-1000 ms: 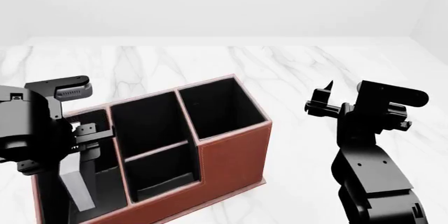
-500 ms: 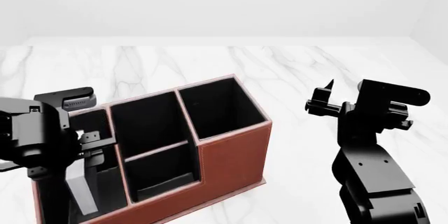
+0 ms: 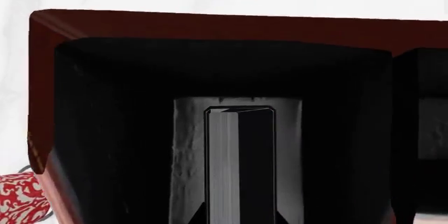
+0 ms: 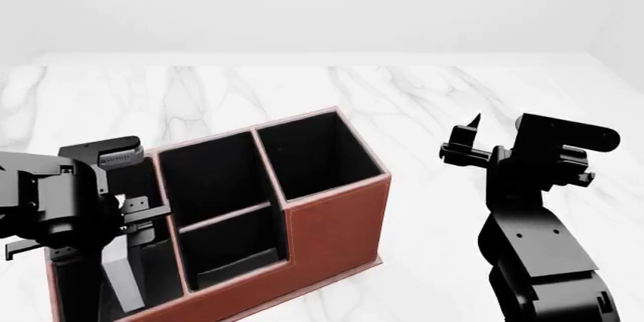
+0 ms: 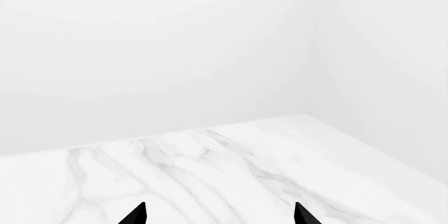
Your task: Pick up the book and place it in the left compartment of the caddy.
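Observation:
The red-brown caddy (image 4: 332, 224) stands in front of me, black inside. My left gripper (image 4: 113, 220) is shut on the black book (image 4: 119, 280) and holds it upright, grey page edges showing, down inside the long left compartment (image 4: 141, 179). In the left wrist view the book (image 3: 238, 166) stands on end between my left gripper (image 3: 238, 220) fingertips, within the compartment's black walls (image 3: 119, 129) and below the caddy rim (image 3: 210, 24). My right gripper (image 4: 465, 145) is open and empty, raised to the right of the caddy, and in the right wrist view (image 5: 219, 216) it faces bare marble.
A red-and-white patterned mug (image 3: 21, 200) sits just outside the caddy's left wall. The caddy's two small slots (image 4: 226, 209) and tall square slot (image 4: 317, 152) lie to the right of the book. White marble tabletop (image 4: 453, 96) runs back to a white wall.
My left gripper has moved down and slightly right, carrying the book deeper into the left compartment. The right arm has stayed still.

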Controlling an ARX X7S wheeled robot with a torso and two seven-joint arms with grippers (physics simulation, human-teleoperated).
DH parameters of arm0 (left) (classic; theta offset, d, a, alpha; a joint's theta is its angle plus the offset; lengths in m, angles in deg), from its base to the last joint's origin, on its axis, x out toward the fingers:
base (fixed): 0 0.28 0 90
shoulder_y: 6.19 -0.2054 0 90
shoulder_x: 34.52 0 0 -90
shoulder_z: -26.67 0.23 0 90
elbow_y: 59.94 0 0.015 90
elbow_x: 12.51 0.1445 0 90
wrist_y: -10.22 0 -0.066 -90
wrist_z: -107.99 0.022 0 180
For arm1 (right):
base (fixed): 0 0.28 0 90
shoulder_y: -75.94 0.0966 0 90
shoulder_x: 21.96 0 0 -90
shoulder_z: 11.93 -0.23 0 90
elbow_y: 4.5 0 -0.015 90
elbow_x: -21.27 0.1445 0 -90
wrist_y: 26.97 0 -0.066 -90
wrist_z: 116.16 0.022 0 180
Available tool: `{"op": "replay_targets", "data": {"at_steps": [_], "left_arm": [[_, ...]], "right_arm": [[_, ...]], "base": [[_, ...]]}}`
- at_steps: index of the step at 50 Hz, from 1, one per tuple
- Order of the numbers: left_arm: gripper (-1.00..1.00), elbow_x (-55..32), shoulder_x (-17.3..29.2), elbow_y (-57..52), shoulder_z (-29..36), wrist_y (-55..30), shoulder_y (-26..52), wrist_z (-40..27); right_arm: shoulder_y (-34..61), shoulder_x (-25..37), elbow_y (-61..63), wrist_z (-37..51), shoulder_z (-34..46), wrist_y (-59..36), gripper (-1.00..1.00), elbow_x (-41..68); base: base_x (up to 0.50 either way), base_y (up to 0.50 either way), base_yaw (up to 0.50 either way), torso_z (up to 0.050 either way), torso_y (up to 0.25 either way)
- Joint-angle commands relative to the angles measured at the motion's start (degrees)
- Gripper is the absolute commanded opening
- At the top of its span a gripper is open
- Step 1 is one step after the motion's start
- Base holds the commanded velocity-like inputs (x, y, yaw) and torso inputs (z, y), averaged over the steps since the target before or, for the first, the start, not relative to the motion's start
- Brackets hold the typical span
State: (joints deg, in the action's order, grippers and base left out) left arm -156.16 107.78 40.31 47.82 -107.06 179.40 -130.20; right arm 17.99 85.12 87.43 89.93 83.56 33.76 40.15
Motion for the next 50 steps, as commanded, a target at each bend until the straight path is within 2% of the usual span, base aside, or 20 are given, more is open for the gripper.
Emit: {"op": "replay_targets", "data": {"at_steps": [1, 3, 4, 27, 35, 44, 50], "left_arm": [[-1.00, 1.4, -0.4, 1.1, -0.5, 0.3, 0.4, 1.7], [-1.00, 1.2, -0.4, 1.0, -0.6, 0.4, 0.3, 1.7], [1.00, 1.2, -0.4, 1.1, -0.6, 0.2, 0.3, 2.1], [1.00, 1.5, 0.0, 0.3, -1.0, -1.1, 1.3, 1.2], [1.00, -0.5, 3.7, -7.6, -4.3, -4.3, 9.7, -2.7], [1.00, -9.8, 8.7, -19.2, -10.2, -7.1, 24.1, -15.5], [1.00, -11.5, 10.4, -23.7, -12.0, -5.6, 27.2, -19.2]], "right_arm": [[-0.2, 0.0, -0.4, 0.1, 0.2, 0.5, 1.00, 0.0], [-0.3, 0.1, -0.2, 0.1, 0.2, 0.5, 1.00, 0.1], [-0.3, 0.1, -0.3, 0.1, 0.2, 0.6, 1.00, 0.1], [0.3, 0.4, 0.4, 0.5, 0.4, -0.5, 1.00, 0.7], [0.4, 0.6, 1.3, 0.7, 0.5, -0.8, 1.00, 0.8], [-0.1, 0.8, 3.0, 0.9, 0.6, -1.2, 1.00, 1.2], [-0.3, 0.9, 4.5, 1.1, 0.8, -2.0, 1.00, 1.6]], "base": [[0.00, 0.00, 0.00, 0.000, 0.000], [0.00, 0.00, 0.00, 0.000, 0.000], [0.00, 0.00, 0.00, 0.000, 0.000], [0.00, 0.00, 0.00, 0.000, 0.000], [0.00, 0.00, 0.00, 0.000, 0.000], [0.00, 0.00, 0.00, 0.000, 0.001], [0.00, 0.00, 0.00, 0.000, 0.000]]}}
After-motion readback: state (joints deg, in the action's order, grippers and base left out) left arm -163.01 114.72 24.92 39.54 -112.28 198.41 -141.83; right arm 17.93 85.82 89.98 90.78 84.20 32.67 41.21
